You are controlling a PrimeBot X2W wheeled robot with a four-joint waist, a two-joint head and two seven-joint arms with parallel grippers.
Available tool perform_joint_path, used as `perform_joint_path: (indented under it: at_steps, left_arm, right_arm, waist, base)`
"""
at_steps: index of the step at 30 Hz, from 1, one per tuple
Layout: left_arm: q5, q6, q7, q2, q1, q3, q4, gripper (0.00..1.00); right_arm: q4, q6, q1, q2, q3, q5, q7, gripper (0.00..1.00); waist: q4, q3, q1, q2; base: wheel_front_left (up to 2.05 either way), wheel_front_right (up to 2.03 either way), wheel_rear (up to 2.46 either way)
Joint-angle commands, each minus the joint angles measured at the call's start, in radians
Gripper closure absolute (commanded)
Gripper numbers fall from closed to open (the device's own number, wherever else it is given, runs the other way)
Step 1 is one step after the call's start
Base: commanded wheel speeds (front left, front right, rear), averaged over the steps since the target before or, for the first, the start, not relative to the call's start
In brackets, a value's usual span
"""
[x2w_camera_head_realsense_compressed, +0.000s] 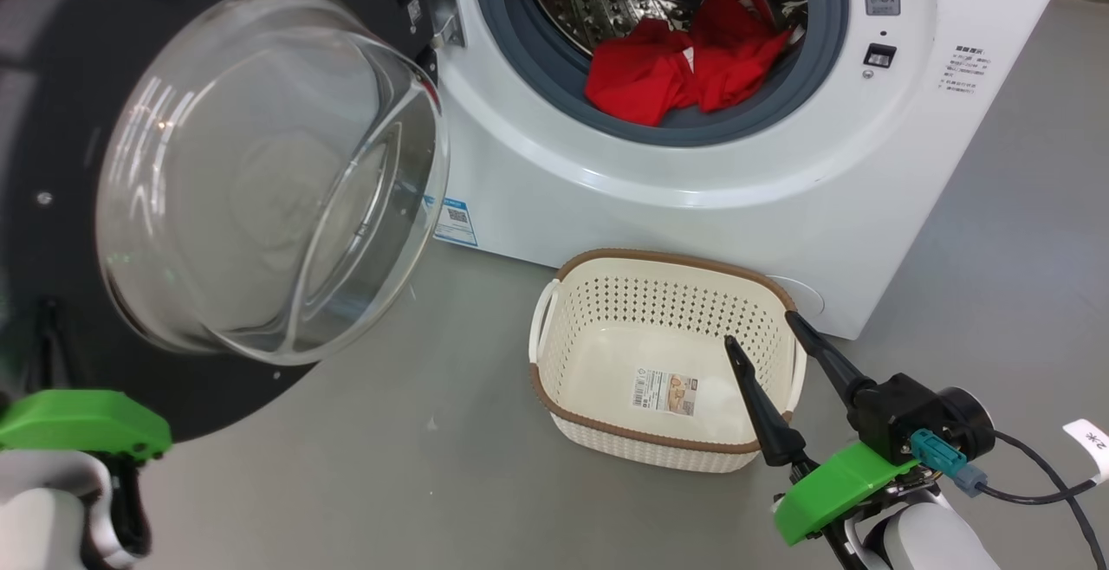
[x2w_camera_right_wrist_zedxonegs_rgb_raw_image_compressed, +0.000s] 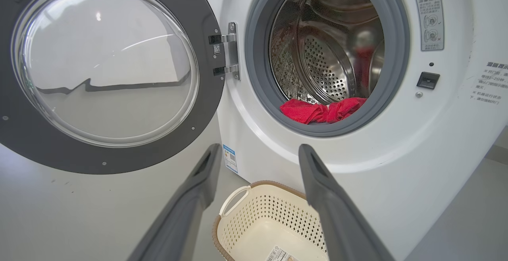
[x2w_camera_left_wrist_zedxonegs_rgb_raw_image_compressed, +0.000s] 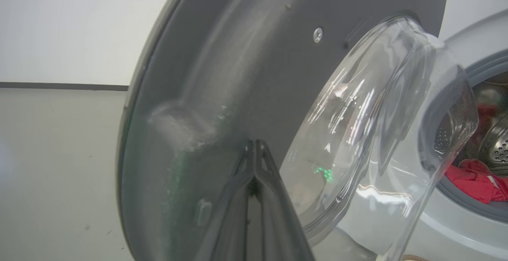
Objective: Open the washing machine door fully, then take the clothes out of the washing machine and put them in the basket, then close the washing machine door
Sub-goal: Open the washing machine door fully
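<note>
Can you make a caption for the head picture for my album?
Washing machine door open, red clothes in the washing machine, basket on the floor, right gripper with jaws open.

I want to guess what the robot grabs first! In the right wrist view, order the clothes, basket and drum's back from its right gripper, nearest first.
1. The basket, just below the open right gripper.
2. The clothes, ahead at the drum's front lip.
3. The drum's back, deepest inside the washing machine.

Bright even light, glare on door (x2w_camera_head_realsense_compressed: pixel 243 180), edges seemingly bowed
</note>
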Motion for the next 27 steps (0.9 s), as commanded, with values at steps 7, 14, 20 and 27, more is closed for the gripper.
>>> perform_joint_path:
  at_steps: [7,14,20,27]
  left_arm:
    - [0.024,-0.034,-0.012,0.056,-0.076,0.133,0.029,1.0]
    - [0.053,-0.047,-0.012,0.036,-0.07,0.182,0.018,1.0]
    - [0.079,-0.064,-0.012,-0.007,-0.043,0.202,-0.042,0.8]
    - [0.12,-0.063,-0.012,-0.044,0.008,0.188,-0.177,0.39]
  right_arm:
    - [-0.042,0.006,-0.013,0.004,0.018,-0.017,0.008,0.0]
    - [-0.046,0.006,-0.016,0.004,0.014,-0.019,0.009,0.0]
    - [-0.041,0.006,-0.02,0.004,0.009,-0.009,0.003,0.0]
    - [-0.025,0.006,-0.026,0.004,0.0,0.01,-0.015,0.0]
  waist:
    - [-0.014,0.015,0.0,0.0]
    - [-0.02,0.024,0.0,0.0]
    - [-0.02,0.024,0.0,0.0]
    - [-0.03,0.014,0.0,0.0]
  base:
    - [0.0,0.0,0.0]
    - [0.0,0.0,0.0]
    - [0.0,0.0,0.0]
    - [0.0,0.0,0.0]
